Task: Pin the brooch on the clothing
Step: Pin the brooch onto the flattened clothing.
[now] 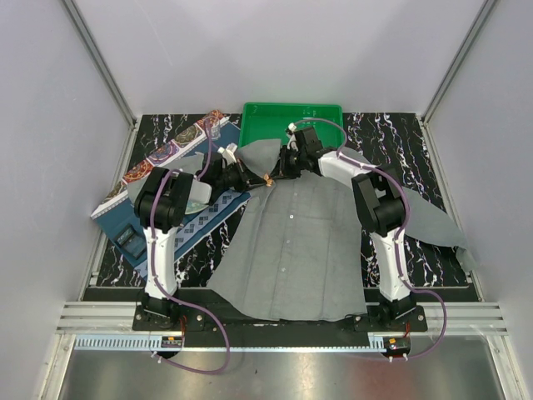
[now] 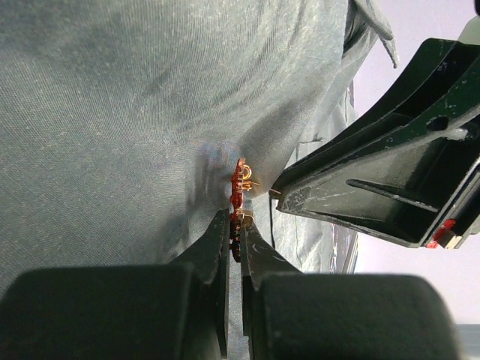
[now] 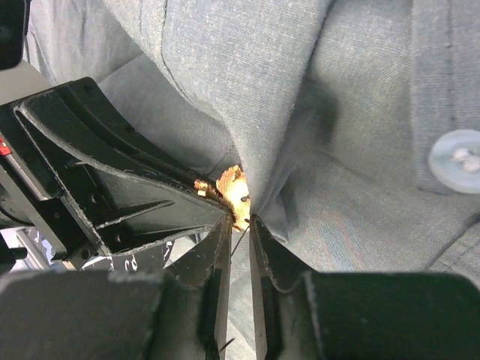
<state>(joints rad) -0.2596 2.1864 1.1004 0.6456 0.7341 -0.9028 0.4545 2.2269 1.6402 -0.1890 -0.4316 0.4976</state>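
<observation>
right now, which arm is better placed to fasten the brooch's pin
Probably right: the right pincer sits slightly open at the shirt fold beside the brooch; the left pincer is shut on the brooch.

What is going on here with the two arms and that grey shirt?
Two robot arms meet over a grey shirt near its collar. The left arm has its jaws shut on a small red-orange brooch, pressed against a raised fold of the fabric. The right arm has its jaws a little apart, tips just beside the brooch. Whether the pin is through the cloth cannot be seen.
</observation>
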